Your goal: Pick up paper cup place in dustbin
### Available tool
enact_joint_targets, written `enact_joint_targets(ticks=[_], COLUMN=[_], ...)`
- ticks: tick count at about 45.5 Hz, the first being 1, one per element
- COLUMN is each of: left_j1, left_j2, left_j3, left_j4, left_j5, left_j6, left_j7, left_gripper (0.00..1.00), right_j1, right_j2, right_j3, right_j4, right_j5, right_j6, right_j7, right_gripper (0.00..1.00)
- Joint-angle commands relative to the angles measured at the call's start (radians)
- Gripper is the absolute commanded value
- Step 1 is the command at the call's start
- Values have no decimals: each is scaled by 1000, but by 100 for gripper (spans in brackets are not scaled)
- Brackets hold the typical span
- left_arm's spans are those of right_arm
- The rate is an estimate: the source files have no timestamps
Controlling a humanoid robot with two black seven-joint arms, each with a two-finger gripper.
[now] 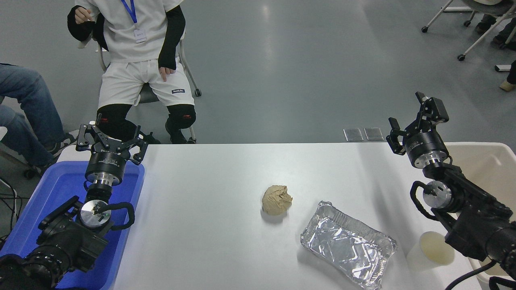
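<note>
The white paper cup stands upright near the table's front right, its cream inside showing, partly hidden by my right forearm. The beige dustbin stands at the table's right edge, largely behind the right arm. My right gripper is open and empty, raised above the table's far right edge, well beyond the cup. My left gripper is open and empty, parked over the blue tub at the left.
A blue plastic tub sits at the table's left. A crumpled tan paper ball lies mid-table and a foil tray lies just left of the cup. A person sits beyond the far edge.
</note>
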State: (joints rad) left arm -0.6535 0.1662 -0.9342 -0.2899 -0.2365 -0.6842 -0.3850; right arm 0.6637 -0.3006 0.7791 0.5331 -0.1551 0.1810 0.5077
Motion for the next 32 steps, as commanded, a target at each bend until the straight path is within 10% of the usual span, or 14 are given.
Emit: enact_joint_targets(ticks=[1, 32], left_j1=[0, 0], left_j2=[-1, 1], left_j3=[0, 0], left_j4=[0, 0], left_j5=[0, 0], left_j6=[0, 0], left_j7=[0, 0], left_gripper=[99, 99], right_j1=[-1, 49], right_j2=[3, 0], right_j3=[-1, -14], right_j4=[-1, -2], right_j5=[0, 0], right_j6=[0, 0], right_j7=[0, 0], right_gripper=[100, 100])
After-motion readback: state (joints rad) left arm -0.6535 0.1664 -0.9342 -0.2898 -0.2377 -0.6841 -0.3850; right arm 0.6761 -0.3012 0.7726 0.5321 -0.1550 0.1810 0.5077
